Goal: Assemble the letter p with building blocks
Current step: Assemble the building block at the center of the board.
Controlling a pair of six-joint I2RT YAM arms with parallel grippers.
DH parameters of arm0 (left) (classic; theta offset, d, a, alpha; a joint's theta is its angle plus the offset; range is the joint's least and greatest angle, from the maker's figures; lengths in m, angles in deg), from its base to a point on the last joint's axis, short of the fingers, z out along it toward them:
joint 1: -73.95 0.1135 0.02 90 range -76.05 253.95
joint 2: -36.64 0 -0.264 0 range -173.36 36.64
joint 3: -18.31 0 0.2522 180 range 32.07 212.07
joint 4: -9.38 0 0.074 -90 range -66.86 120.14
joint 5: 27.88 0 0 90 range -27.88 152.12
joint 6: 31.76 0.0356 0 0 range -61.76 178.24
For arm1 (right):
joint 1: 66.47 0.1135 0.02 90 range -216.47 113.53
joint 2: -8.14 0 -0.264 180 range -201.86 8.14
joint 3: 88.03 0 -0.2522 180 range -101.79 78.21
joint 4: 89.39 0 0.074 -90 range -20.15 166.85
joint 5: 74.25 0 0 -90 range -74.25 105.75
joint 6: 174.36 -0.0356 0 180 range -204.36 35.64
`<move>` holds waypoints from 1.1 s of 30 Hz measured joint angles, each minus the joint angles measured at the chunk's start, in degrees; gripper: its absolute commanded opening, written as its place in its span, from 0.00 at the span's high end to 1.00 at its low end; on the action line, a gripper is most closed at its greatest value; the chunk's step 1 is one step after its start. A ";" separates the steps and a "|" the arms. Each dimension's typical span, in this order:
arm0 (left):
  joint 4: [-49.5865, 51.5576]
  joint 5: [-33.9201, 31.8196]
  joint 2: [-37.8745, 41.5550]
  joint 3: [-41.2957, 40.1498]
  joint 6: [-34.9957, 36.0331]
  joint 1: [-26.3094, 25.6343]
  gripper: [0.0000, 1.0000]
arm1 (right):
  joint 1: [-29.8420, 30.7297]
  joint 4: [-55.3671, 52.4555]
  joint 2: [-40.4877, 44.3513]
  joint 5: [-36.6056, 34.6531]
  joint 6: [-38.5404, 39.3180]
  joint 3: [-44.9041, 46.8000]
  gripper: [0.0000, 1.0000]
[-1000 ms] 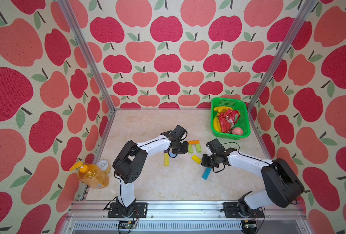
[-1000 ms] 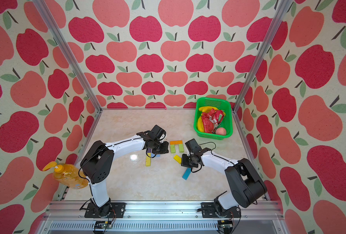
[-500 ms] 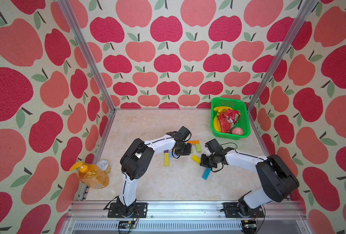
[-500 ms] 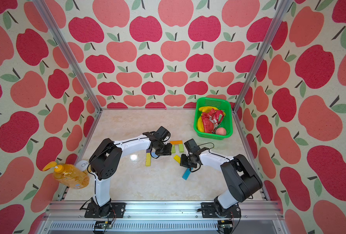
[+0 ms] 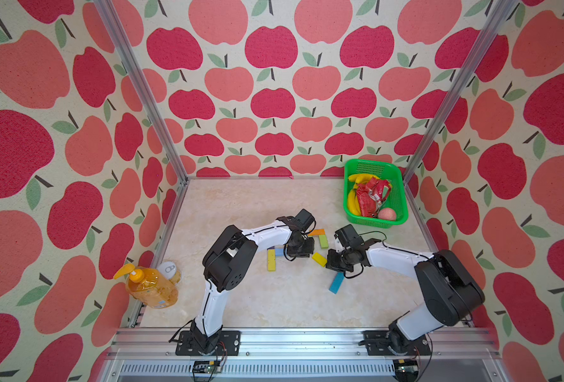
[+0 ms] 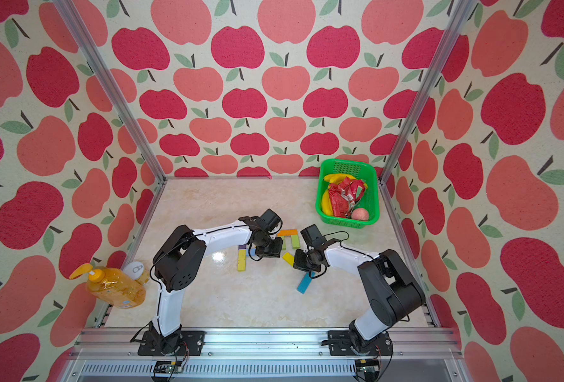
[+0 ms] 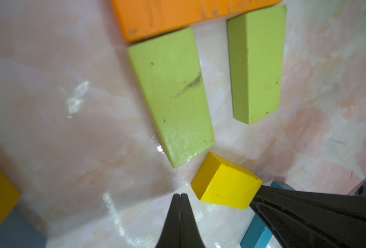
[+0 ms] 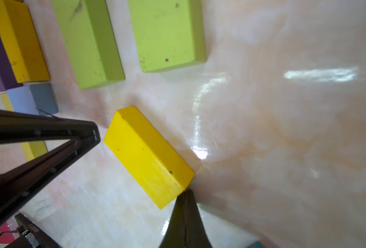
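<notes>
**Apple-print booth over a marbled top**

Three walls (image 5: 274, 99) papered in cream, with red and coral apples and green leaves, enclose the cell. Silver aluminium posts (image 5: 141, 92) run down both back corners. The tabletop (image 5: 241, 205) is glossy cream marbled with peach veins and carries a bright glare spot (image 6: 218, 256). A slotted aluminium rail (image 5: 307, 340) spans the near edge.

Shows the right hand (image 8: 184, 194) pinched shut, tips touching one corner of a yellow block (image 8: 147, 156) lying slantwise on the pale table (image 8: 285, 150). Catches the left hand (image 8: 94, 135), tips likewise together, just beside the block's opposite end. Beyond, takes in two light green blocks (image 8: 167, 34) lying side by side, apart.
</notes>
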State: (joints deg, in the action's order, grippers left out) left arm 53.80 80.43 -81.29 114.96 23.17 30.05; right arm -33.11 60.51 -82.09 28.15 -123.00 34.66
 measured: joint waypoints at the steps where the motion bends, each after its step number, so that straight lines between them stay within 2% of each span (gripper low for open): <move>1: 0.09 -0.37 0.00 0.02 0.02 -0.02 1.00 | -0.09 0.02 0.00 0.00 0.04 -0.02 1.00; 19: 2.97 -1.11 -4.55 6.36 0.33 -0.76 1.00 | -0.66 -0.02 -1.11 0.57 0.68 -1.03 1.00; 33: 5.42 -0.07 -4.81 6.95 1.60 -2.40 1.00 | -5.05 -0.87 -3.43 1.14 3.63 -3.63 1.00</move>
State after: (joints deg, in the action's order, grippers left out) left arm 59.22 80.36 -86.10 121.91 24.77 27.64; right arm -38.15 59.63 -85.52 29.29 -119.37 31.03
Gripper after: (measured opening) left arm 0.044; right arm 0.041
